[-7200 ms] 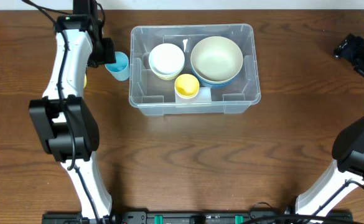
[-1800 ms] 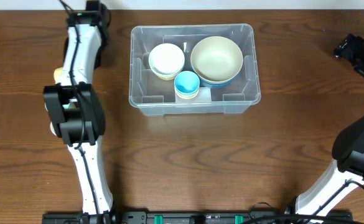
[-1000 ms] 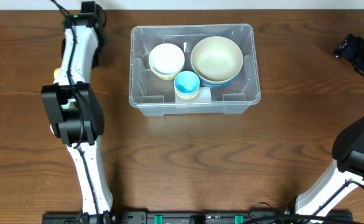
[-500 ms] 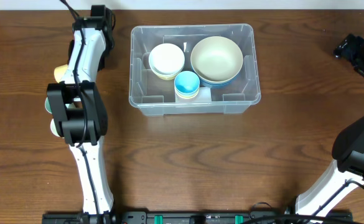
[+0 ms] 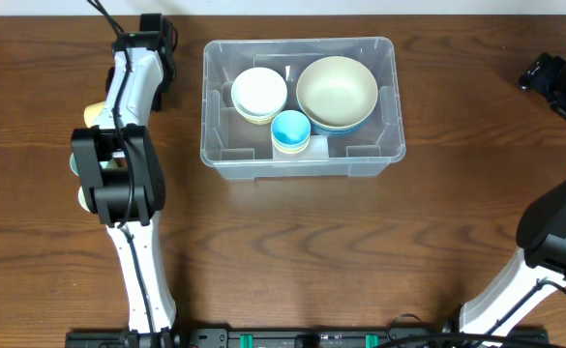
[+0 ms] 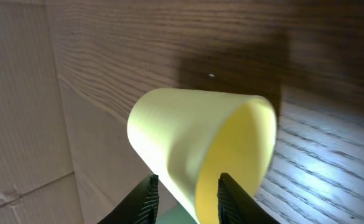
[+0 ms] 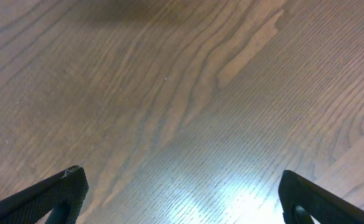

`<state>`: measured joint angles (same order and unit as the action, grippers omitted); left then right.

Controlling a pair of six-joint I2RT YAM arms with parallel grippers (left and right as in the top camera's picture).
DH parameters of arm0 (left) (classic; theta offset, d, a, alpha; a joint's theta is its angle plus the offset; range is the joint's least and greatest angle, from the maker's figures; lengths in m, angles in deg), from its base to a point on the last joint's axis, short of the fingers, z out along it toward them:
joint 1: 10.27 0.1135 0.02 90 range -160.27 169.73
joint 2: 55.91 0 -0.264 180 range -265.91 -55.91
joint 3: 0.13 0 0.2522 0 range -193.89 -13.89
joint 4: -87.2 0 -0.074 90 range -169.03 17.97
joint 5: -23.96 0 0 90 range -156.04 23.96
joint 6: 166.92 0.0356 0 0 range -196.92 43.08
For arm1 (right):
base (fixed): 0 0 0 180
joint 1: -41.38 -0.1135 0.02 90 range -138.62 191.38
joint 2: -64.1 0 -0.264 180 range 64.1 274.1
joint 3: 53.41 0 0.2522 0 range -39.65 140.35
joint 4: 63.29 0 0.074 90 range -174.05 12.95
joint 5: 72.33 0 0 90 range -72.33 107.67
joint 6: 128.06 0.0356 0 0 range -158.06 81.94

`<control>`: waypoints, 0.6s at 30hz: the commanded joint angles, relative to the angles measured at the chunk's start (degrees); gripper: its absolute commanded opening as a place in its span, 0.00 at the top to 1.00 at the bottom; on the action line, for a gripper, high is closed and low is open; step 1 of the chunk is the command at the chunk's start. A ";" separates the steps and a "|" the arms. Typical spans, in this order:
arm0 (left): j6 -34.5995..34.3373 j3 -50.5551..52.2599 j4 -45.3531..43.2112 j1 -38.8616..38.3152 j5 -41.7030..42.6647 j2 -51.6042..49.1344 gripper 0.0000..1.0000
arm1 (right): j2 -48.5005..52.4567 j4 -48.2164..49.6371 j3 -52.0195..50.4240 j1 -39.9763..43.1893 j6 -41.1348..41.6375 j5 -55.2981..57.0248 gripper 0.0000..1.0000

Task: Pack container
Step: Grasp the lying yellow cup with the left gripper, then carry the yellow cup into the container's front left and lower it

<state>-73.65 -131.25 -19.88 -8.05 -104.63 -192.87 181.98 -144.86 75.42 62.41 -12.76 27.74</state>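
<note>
The container (image 5: 389,147), a clear rectangular bin, stands at the table's back centre. It holds a white bowl (image 5: 259,92), a beige bowl (image 5: 337,90) nested in a blue one, and a blue cup (image 5: 290,128) stacked on a yellow one. A yellow cup (image 6: 182,130) fills the left wrist view. My left gripper (image 6: 188,196) is narrowed on its wall, one finger inside the mouth and one outside. From overhead this cup (image 5: 93,114) peeks out left of the arm. My right gripper (image 7: 182,193) hangs wide open over bare wood at the far right (image 5: 544,77).
A green cup (image 5: 74,164) and a white one (image 5: 82,200) show partly under the left arm's elbow, left of the container. The table's back edge runs just behind the left wrist (image 5: 152,24).
The left gripper has shifted left near the yellow cup and its jaws have narrowed onto the cup's wall. The container, its contents and the right arm stay put.
</note>
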 commanded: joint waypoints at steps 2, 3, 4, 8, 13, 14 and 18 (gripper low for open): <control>0.11 1.44 -0.15 1.81 -1.16 -0.96 0.67 | -0.87 0.07 0.20 -0.42 1.03 0.42 0.01; 0.11 1.51 -0.17 2.03 -1.16 -0.96 0.68 | -0.87 0.09 0.20 -0.42 1.03 0.42 0.01; 0.11 1.53 -0.22 2.25 -1.14 -0.96 0.69 | -0.87 0.07 0.20 -0.42 1.03 0.42 0.01; 0.11 1.53 -0.90 2.89 -1.11 -0.96 0.94 | -0.87 0.09 0.20 -0.42 1.03 0.42 0.01; 0.09 1.53 -1.42 3.13 -1.09 -0.96 0.94 | -0.87 0.09 0.20 -0.42 1.03 0.42 0.01; 0.09 1.51 -1.49 3.10 -1.09 -0.94 0.94 | -0.87 0.07 0.20 -0.42 1.03 0.39 0.01; -2.71 -0.33 -0.24 2.10 -0.98 -0.22 0.94 | -0.87 0.09 0.20 -0.42 1.03 0.42 0.01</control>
<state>-74.05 -130.53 -20.86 -5.01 -109.59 -192.61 181.98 -144.88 75.42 62.41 -12.76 27.74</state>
